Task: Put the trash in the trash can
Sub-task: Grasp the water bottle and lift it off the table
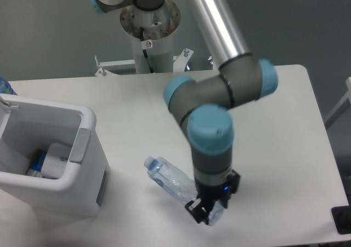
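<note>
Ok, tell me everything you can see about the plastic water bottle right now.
The water bottle is clear plastic with a bluish tint. Its neck end points up-left toward the trash can. It lies slanted, its lower end hidden under the gripper, whose dark fingers straddle it and appear to clamp it. Whether the bottle rests on the white table or is raised off it cannot be told from this view. It is outside the bin.
</note>
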Action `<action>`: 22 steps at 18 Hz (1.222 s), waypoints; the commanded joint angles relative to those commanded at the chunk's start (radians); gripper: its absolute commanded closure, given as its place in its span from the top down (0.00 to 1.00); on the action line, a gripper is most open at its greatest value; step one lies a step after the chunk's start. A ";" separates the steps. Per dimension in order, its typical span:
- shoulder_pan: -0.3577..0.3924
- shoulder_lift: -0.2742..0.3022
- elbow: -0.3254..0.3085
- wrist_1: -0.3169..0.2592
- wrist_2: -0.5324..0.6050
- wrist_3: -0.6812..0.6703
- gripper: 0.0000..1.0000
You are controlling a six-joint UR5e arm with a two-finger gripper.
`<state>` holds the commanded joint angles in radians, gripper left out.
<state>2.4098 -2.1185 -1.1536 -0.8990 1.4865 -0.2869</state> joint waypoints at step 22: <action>-0.051 0.141 0.097 0.111 -0.324 0.011 0.54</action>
<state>2.3593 -1.9773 -1.0570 -0.7885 1.1629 -0.2761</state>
